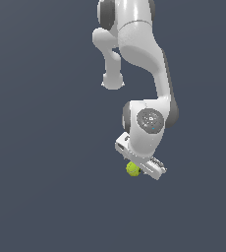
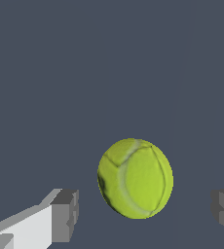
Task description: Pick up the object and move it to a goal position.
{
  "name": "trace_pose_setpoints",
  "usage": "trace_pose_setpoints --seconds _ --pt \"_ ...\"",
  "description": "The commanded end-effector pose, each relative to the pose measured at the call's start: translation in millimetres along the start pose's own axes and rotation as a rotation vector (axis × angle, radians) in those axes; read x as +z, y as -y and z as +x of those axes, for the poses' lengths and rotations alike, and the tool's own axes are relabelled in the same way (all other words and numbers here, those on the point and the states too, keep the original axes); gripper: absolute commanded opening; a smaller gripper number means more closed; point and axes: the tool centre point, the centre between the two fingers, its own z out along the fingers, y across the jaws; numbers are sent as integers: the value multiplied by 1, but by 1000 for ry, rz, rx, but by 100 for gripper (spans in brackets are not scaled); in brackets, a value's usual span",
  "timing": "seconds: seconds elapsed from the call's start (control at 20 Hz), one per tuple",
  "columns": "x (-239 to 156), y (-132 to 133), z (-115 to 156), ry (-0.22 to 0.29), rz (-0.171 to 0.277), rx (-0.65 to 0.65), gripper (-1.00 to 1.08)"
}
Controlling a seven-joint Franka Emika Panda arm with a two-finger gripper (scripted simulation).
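We see the white arm [image 1: 142, 64] reaching down over a plain dark grey surface [image 1: 41, 147], wrist bent low. Under it sits the gripper [image 1: 136, 170], tilted, and right beneath its body peeks the yellow-green ball [image 1: 132, 169], on the exterior view's left side of the gripper bar. From the wrist view we get the ball [image 2: 135, 178] large, pale seam curving across it, lying between the two grey fingertips [image 2: 65, 215]. We see clear gaps on both sides, so the gripper is spread wide and touches nothing. The ball sits nearer one fingertip than the other.
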Motion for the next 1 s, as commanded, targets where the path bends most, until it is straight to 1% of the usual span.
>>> trace_pose_setpoints --seconds 0.0,0.25,0.55,0.6,0.95 --pt "12 -1 0 1 -1 1 100" --pt "38 -1 -1 1 -1 4 100" --pt "41 0 0 1 -1 4 100" --pt "41 0 0 1 -1 4 -100" --pt "41 0 0 1 -1 4 -100"
